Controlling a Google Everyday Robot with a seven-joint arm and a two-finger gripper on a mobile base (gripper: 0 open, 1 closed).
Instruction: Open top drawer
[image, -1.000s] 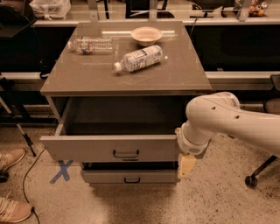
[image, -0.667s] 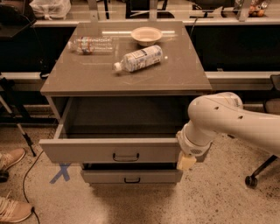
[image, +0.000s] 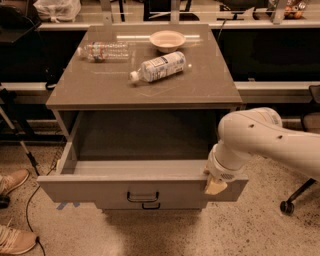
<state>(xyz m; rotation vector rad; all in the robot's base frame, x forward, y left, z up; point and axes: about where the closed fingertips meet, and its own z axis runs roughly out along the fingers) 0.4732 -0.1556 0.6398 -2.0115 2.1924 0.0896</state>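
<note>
The top drawer of the grey-beige cabinet stands pulled far out. Its wide flat front has a small black bar handle at centre, and its deep grey interior is empty. My gripper is at the right end of the drawer front, against its top edge, at the end of my white arm, which comes in from the right. The lower drawers are almost hidden under the open one; only a second black handle shows.
On the cabinet top lie a labelled plastic bottle, a clear bottle and a small bowl. A person's shoes are at the left, blue tape is on the floor, and a chair caster is at the right.
The top drawer has slid further out toward the camera, and now covers the lower drawer fronts. My gripper moved with it, staying at the right end of the front.
</note>
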